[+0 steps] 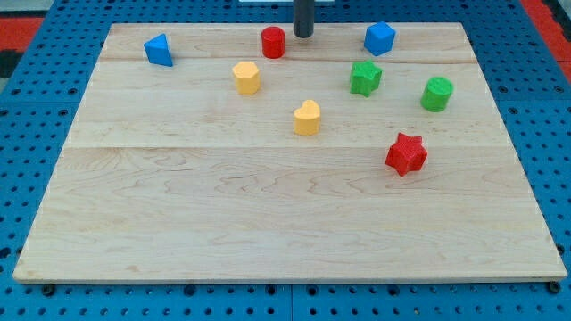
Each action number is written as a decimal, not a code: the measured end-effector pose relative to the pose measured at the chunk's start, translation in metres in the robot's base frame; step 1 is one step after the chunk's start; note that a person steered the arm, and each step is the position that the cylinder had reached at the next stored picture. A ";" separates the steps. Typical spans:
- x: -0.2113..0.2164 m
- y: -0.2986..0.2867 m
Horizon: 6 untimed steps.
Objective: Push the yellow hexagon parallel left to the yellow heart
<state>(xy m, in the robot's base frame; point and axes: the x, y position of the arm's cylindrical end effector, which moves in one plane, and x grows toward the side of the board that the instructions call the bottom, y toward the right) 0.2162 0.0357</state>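
tip at surface top edge beside red cylinder, above hexagon; heart sits lower right, so hexagon needs pushing down. end effector: bare rod, nothing gripped.

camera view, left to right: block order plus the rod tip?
blue triangle → yellow hexagon → red cylinder → my tip and yellow heart, about level → green star → blue block → red star → green cylinder

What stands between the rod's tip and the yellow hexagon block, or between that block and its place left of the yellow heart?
The red cylinder block does. My tip is beside the red cylinder block, which sits on the line to the yellow hexagon block. The wooden board left of the yellow heart block holds nothing.
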 end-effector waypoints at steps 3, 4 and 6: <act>0.071 -0.055; 0.082 -0.103; 0.116 -0.117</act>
